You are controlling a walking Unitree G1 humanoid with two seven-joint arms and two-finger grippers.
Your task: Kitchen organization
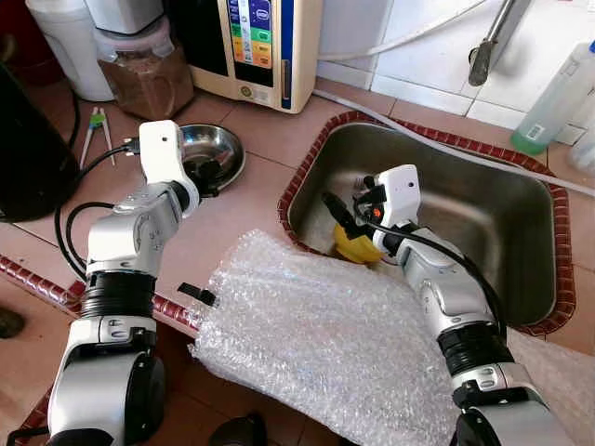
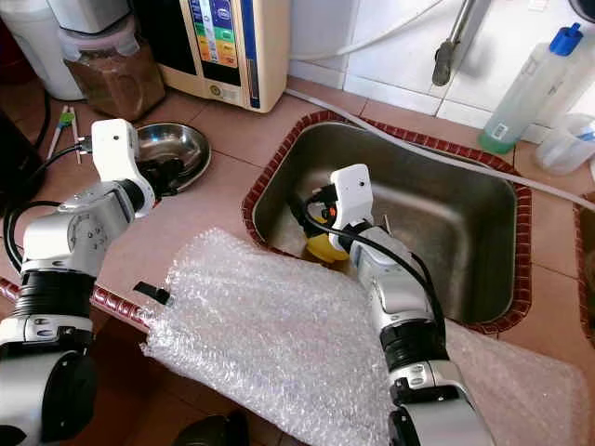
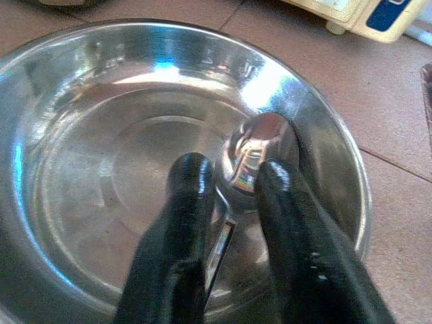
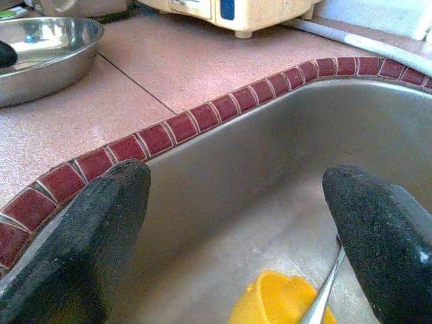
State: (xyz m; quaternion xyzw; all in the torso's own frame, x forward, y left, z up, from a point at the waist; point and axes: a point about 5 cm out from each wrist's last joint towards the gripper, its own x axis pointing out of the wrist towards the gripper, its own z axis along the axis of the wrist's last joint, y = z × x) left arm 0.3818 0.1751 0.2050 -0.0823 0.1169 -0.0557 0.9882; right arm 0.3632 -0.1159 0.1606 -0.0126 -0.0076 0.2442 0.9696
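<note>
Your left gripper (image 3: 229, 196) has its jaws parted around the neck of a metal spoon (image 3: 256, 152), whose bowl rests against the inner wall of the steel bowl (image 1: 223, 149) on the tiled worktop (image 1: 251, 209). Your right gripper (image 4: 236, 223) hangs inside the sink (image 1: 502, 214) with its jaws spread wide and nothing between them. Just below them sits a yellow cup (image 4: 283, 304) on the sink floor, near the corner closest to the worktop, with a thin metal handle (image 4: 324, 290) leaning across it, probably another piece of cutlery.

Judging from this, you are busy with the spoon in the bowl on the left and lining up a pick from the sink on the right.

Things to watch:
- The spoon lies loose between the jaws and is polished metal. If you bump it while it leans on the sloped wall, it will likely slide and clatter to the bottom; harmless, but it could nudge the light bowl.
- Pulling the left arm back with the jaws barely parted could drag the spoon out again.
- On the right, the cup is rounded and the handle is loose on it. Closing on both at once would probably squeeze one out sideways.
- The sheet of bubble wrap (image 1: 316, 334) drapes over the worktop edge under your right forearm. Any sweep of that arm may pull it into the sink or off onto the floor.
- The cable on the right wrist hangs close to the sink rim and might snag.
</note>
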